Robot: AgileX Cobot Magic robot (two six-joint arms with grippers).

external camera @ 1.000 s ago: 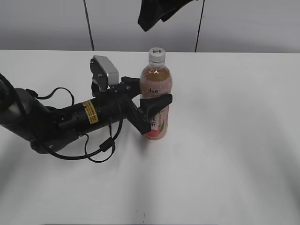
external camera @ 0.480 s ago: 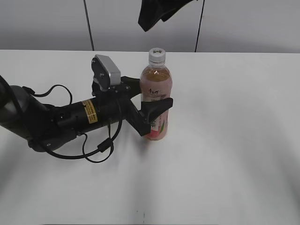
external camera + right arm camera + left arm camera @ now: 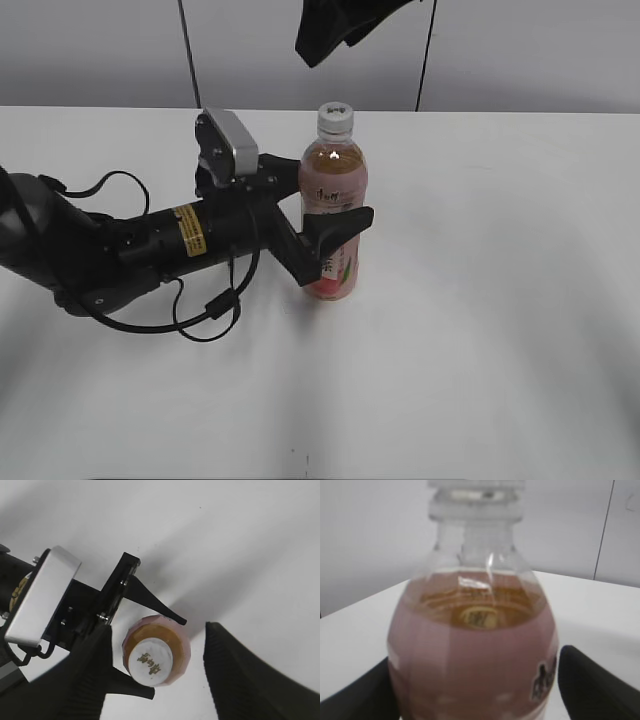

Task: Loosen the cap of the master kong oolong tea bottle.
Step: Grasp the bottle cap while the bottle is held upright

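While bottle (image 3: 333, 215) stands upright mid-table (image 3: 500, 300), cap (image 3: 335, 118) on, left hand (image 3: 322, 217) straddles its middle, fingers spread, slightly clear of it. Right hand (image 3: 155, 675) hovers above cap, fingers apart, holding nothing.

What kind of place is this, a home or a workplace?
Probably a robot test bench in a lab rather than a home: a bare white table before plain grey wall panels, one tea bottle standing alone, and a cabled robot arm whose left pincer flanks it.
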